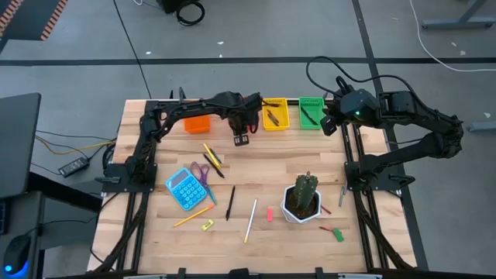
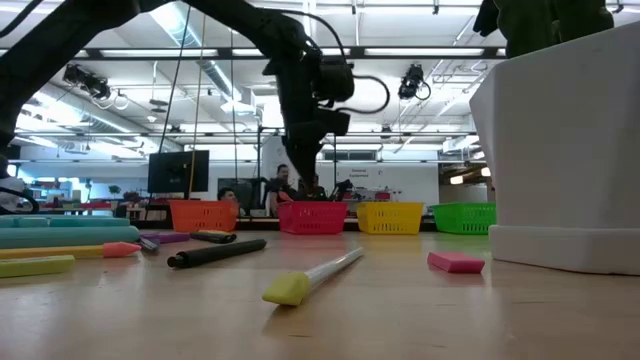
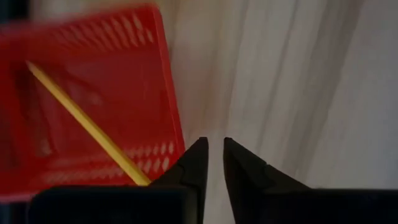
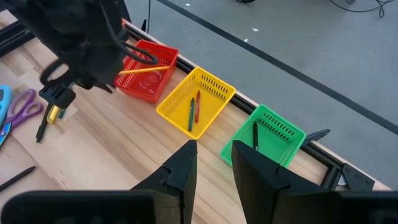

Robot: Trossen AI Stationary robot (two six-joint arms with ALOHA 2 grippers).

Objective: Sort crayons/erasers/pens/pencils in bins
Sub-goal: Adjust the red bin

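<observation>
Left wrist view shows the left gripper (image 3: pixel 214 155) narrowly parted beside the red bin (image 3: pixel 87 93) at the table's far edge, where a yellow pencil (image 3: pixel 87 124) leans and might tip out.

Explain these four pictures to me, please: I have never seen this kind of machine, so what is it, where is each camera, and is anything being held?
Two dark jointed robot arms work at a pale wooden table. One camera looks straight down, one sits at table-top height, and one rides on each wrist.

Along the table's far edge stand four slotted plastic baskets: orange, red, yellow and green. Loose on the table lie a blue calculator, purple-handled scissors, a white cactus pot, pencils, pens and small erasers.

The left gripper hangs by the red basket, fingers slightly apart, empty. A long yellow pencil lies in that basket. The right gripper waits near the green basket, open, holding nothing.
</observation>
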